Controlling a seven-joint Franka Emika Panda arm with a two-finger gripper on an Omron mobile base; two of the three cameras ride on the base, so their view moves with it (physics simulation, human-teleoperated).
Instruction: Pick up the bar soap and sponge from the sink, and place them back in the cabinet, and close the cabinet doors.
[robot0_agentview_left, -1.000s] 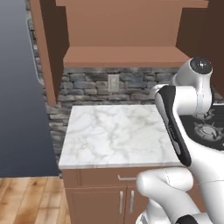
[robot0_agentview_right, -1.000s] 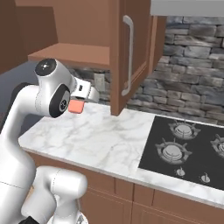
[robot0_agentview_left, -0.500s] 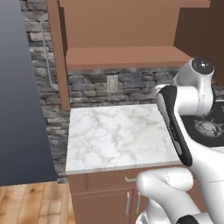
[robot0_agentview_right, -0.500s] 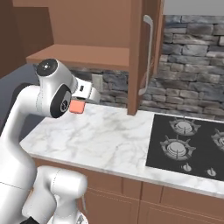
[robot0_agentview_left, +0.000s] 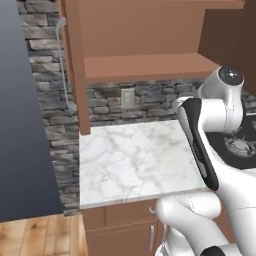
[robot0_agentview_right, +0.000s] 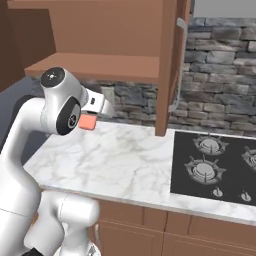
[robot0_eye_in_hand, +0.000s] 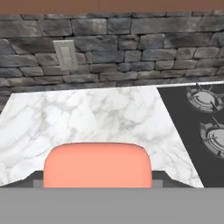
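A: Left base view. We see the cabinet (robot0_agentview_left: 145, 45) open above the marble counter (robot0_agentview_left: 135, 160), its shelf (robot0_agentview_left: 150, 67) bare, one of the cabinet doors (robot0_agentview_left: 75, 65) edge-on at left. The white arm (robot0_agentview_left: 210, 135) hides the pincer here.

B: Right base view. We see the gripper (robot0_agentview_right: 92, 117) projecting from the wrist, closed on the bar soap (robot0_agentview_right: 88, 122), which hangs above the counter (robot0_agentview_right: 115, 160), below the shelf (robot0_agentview_right: 95, 67). The other door (robot0_agentview_right: 167, 65) stands open beside the stove (robot0_agentview_right: 215, 165).

A: Hand view. We see the soap (robot0_eye_in_hand: 98, 165) filling the lower centre, clamped between dark fingertips (robot0_eye_in_hand: 35, 178) at either side. Beyond lie counter (robot0_eye_in_hand: 87, 113), stone wall (robot0_eye_in_hand: 131, 43), outlet (robot0_eye_in_hand: 66, 54) and burners (robot0_eye_in_hand: 205, 113).
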